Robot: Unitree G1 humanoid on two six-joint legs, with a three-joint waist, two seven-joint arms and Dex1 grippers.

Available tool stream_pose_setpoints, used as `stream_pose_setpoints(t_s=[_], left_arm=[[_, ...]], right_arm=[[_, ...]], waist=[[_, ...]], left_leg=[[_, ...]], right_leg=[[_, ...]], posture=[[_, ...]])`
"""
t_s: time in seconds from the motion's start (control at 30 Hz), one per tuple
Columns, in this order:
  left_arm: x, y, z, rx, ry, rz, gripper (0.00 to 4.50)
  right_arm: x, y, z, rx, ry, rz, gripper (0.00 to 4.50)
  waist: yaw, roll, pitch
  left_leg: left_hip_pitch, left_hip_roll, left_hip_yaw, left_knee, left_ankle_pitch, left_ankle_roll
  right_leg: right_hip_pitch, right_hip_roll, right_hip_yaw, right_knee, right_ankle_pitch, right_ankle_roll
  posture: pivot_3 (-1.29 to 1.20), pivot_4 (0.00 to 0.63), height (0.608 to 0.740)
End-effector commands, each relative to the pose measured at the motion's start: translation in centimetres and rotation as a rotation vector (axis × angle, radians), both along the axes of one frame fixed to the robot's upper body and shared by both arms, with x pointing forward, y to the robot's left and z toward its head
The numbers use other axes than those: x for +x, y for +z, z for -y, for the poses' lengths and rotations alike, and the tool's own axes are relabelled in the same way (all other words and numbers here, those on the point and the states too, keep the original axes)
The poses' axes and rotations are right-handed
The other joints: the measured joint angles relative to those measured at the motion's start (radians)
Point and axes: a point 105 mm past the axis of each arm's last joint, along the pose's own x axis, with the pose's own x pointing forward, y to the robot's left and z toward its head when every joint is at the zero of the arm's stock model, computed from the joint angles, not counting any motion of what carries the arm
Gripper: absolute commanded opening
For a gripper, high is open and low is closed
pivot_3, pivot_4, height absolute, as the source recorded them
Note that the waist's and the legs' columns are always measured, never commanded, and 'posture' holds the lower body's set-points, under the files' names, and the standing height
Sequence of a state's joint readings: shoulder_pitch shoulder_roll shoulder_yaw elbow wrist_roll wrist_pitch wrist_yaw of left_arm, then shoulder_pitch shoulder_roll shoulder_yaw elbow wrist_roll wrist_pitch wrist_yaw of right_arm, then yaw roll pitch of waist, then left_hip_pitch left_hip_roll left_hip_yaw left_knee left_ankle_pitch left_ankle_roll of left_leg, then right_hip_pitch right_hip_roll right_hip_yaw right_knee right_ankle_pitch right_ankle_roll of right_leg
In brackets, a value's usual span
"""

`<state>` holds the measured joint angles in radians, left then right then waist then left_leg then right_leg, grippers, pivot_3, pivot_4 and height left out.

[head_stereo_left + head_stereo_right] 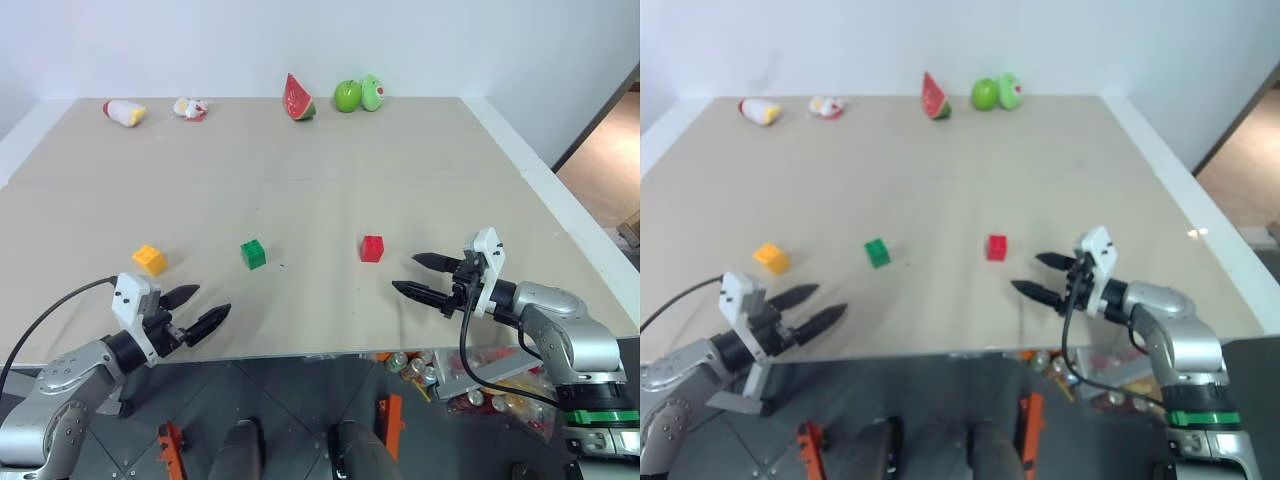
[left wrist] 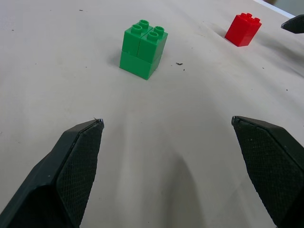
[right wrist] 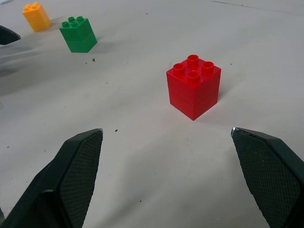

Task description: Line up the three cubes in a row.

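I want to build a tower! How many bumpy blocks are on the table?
3. The yellow-orange cube sits near the left gripper, the green cube is in the middle, and the red cube sits near the right gripper. None look hidden.

We count three small plastic brick cubes with bumps on top: one yellow-orange cube, one green cube and one red cube. At the far edge of the table we count one red watermelon slice toy and two round green toy fruits side by side. There are two more small toys: one white and red toy with a yellow end, and one white and red lumpy toy. We cannot tell what those two are from so far away. That makes eight little things.
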<state>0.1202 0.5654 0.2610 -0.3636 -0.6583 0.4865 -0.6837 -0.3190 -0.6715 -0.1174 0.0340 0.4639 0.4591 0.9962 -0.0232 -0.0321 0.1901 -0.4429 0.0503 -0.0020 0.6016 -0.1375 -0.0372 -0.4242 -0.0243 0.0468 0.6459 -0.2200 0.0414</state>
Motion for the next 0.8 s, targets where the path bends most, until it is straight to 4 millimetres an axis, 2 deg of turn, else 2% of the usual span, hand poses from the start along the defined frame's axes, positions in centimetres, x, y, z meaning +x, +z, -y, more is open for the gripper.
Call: stream_pose_setpoints(t_s=[0.03, 0.13, 0.37, 0.63, 0.8], left_arm=[[0.0, 0.7, 0.3, 0.036, -0.024, 0.046, 4.47], [0.0, 1.6, 1.8, 0.122, -0.109, 0.108, 4.47], [-0.8, 2.4, 4.4, 0.259, -0.287, 0.170, 4.47], [-0.6, 3.0, 5.8, 0.324, -0.372, 0.231, 4.47], [-0.3, 3.2, 6.1, 0.320, -0.374, 0.247, 4.47]], right_arm=[[0.3, 0.9, -0.3, -0.024, -0.014, 0.051, 4.50], [1.7, 0.7, -0.8, -0.076, -0.118, 0.065, 4.50], [1.3, 1.6, -2.6, -0.024, -0.131, 0.045, 4.50], [1.0, 0.9, -5.4, -0.022, -0.137, 0.016, 4.50], [2.1, 0.7, -5.5, -0.059, -0.230, 0.030, 4.50]], waist=[[0.000, 0.000, 0.000], [0.000, 0.000, 0.000], [0.000, 0.000, 0.000], [0.000, 0.000, 0.000], [0.000, 0.000, 0.000]], left_leg=[[0.000, 0.000, 0.000, 0.000, 0.000, 0.000], [0.000, 0.000, 0.000, 0.000, 0.000, 0.000], [0.000, 0.000, 0.001, 0.000, 0.000, 0.000], [0.000, 0.001, 0.001, 0.000, 0.000, 0.000], [0.000, 0.001, 0.002, 0.000, 0.000, 0.000]], right_leg=[[0.000, 0.000, 0.000, 0.000, 0.000, 0.000], [0.000, 0.000, 0.000, 0.000, 0.000, 0.000], [0.000, 0.000, 0.001, 0.000, 0.000, 0.000], [0.000, 0.001, 0.001, 0.000, 0.000, -0.001], [0.000, 0.001, 0.001, 0.000, 0.001, 0.000]], posture=[[0.00, 0.150, 0.740], [0.00, 0.150, 0.740], [0.00, 0.150, 0.740], [0.00, 0.150, 0.740], [0.00, 0.150, 0.740]])
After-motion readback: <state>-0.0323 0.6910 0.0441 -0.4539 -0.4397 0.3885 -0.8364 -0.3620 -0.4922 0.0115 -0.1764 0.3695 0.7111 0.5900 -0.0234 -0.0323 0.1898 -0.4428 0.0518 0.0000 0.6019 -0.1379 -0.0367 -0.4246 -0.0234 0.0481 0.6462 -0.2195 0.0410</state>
